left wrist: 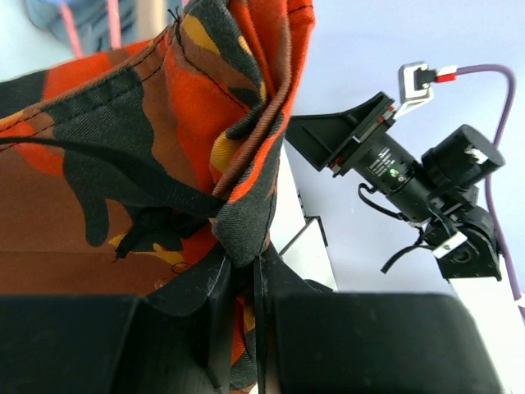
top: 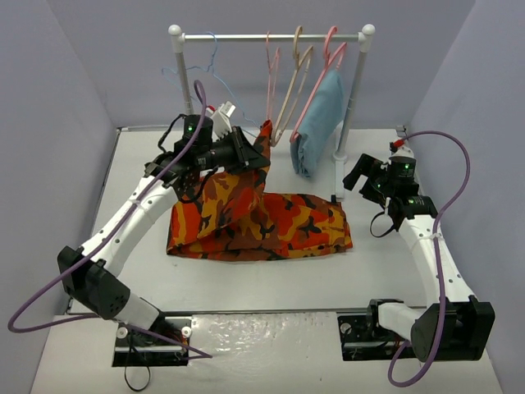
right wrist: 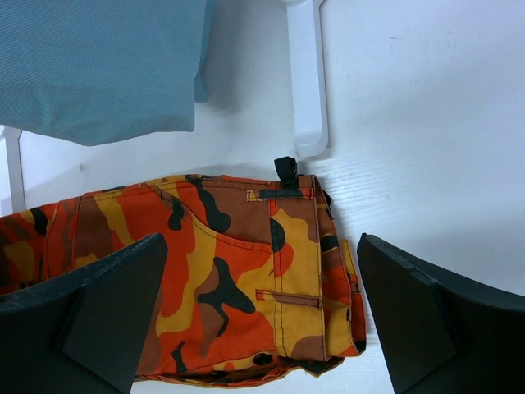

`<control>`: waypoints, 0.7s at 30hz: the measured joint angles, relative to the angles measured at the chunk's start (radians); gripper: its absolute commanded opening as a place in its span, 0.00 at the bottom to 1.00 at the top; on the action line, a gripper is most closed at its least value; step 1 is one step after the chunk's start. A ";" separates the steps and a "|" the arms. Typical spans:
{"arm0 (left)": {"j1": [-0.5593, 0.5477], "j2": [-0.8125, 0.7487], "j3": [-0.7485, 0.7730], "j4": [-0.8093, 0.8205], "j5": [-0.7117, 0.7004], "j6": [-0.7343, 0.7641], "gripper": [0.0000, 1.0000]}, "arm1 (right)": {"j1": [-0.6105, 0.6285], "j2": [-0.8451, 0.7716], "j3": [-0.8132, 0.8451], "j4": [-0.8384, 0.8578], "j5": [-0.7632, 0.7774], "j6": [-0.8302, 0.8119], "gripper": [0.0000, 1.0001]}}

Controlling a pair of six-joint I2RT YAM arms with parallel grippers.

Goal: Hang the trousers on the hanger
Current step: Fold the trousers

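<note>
Left gripper (left wrist: pixel 246 271) clamped on hem of orange camouflage fabric trousers (top: pixel 287 223) (thin light-blue wire hanger (top: pixel 213 57) on white metal rail (top: pixel 246 37) behind), right gripper (top: pixel 354 182) jaws wide

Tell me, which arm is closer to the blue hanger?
Left. The left fingers hold the trousers near the hanger; the right fingers hang far across, by the waistband.

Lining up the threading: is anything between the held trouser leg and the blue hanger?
Nothing visible. The left pincer holds the trousers by a leg end, raised just right of the hanger, near a pink hanger.
</note>
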 measured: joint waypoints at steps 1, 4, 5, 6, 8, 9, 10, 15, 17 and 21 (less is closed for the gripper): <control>-0.015 0.011 0.000 0.005 -0.007 -0.002 0.00 | 0.000 -0.001 0.000 0.000 0.000 0.000 1.00; -0.047 0.044 0.000 0.028 -0.018 -0.011 0.00 | 0.000 -0.005 0.000 0.000 0.000 0.000 1.00; -0.062 0.055 -0.001 0.034 -0.020 -0.014 0.00 | 0.000 -0.007 0.000 0.000 0.000 0.000 1.00; -0.074 0.068 -0.001 0.044 -0.023 -0.016 0.00 | 0.000 -0.008 0.000 -0.001 0.000 0.000 1.00; -0.099 0.097 -0.001 0.065 -0.030 -0.018 0.00 | 0.000 -0.011 0.000 -0.002 0.000 0.000 1.00; -0.111 0.113 -0.001 0.073 -0.033 -0.019 0.00 | 0.000 -0.012 0.000 -0.002 0.000 0.000 1.00; -0.125 0.129 0.000 0.081 -0.036 -0.020 0.00 | 0.000 -0.013 0.000 -0.003 0.000 0.000 1.00; -0.188 0.207 0.000 0.101 -0.046 -0.022 0.00 | 0.000 -0.021 0.000 -0.007 0.000 0.000 1.00; -0.210 0.234 0.000 0.105 -0.048 -0.022 0.00 | 0.000 -0.022 0.000 -0.008 0.000 0.000 1.00; -0.248 0.279 0.003 0.112 -0.051 -0.021 0.00 | 0.000 -0.028 0.000 -0.015 0.000 0.000 1.00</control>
